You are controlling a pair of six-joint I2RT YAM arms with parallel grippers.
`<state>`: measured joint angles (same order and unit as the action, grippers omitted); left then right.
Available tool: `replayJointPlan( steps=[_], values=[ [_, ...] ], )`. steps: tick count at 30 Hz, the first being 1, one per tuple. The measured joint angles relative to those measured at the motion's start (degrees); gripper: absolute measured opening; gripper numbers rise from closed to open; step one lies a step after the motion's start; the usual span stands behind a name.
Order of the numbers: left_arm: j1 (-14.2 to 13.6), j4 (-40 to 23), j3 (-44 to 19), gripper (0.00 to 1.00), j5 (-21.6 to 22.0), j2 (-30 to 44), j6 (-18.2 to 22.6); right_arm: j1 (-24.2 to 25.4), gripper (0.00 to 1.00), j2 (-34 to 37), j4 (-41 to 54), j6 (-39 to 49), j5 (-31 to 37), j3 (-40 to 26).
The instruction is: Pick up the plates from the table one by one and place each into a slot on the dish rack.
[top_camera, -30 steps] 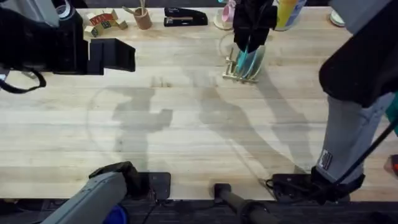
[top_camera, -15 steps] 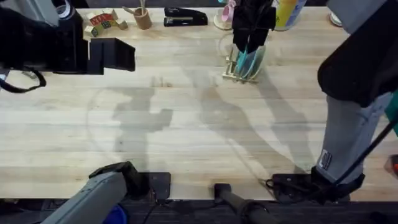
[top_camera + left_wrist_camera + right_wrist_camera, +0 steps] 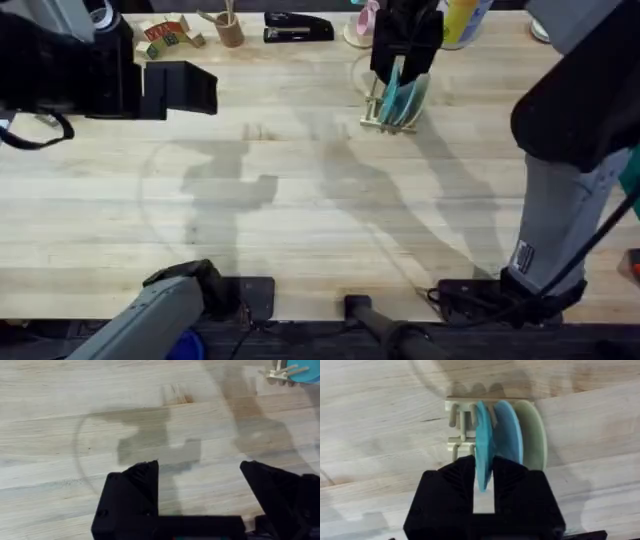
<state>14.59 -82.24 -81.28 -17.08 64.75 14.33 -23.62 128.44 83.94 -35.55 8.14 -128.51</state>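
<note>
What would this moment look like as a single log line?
right gripper: opening to release turquoise plate in dish rack | left gripper: open, above table | rack: three plates

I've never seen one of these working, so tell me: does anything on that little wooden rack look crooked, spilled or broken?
Nothing stands out. Three plates stand on edge in the dish rack, which sits flat on the table. The right gripper straddles the turquoise one.
</note>
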Motion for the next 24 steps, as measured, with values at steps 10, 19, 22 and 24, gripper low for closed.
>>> replayJointPlan(
  steps=[10,19,22,24],
  values=[
    [0.0,0.0,0.0,0.995,0.0,0.0,0.0,0.0,0.228,0.0,1.9,0.2,0.0,0.0],
    [0.0,0.0,0.0,0.995,0.0,0.0,0.0,0.0,0.273,0.0,3.6,1.5,0.0,-3.7],
    [0.0,0.0,0.0,0.995,0.0,0.0,0.0,0.0,0.285,0.0,5.5,2.1,0.0,-7.7],
    [0.0,0.0,0.0,0.995,0.0,0.0,0.0,0.0,0.299,0.0,7.3,2.6,0.1,-11.0]
  ],
)
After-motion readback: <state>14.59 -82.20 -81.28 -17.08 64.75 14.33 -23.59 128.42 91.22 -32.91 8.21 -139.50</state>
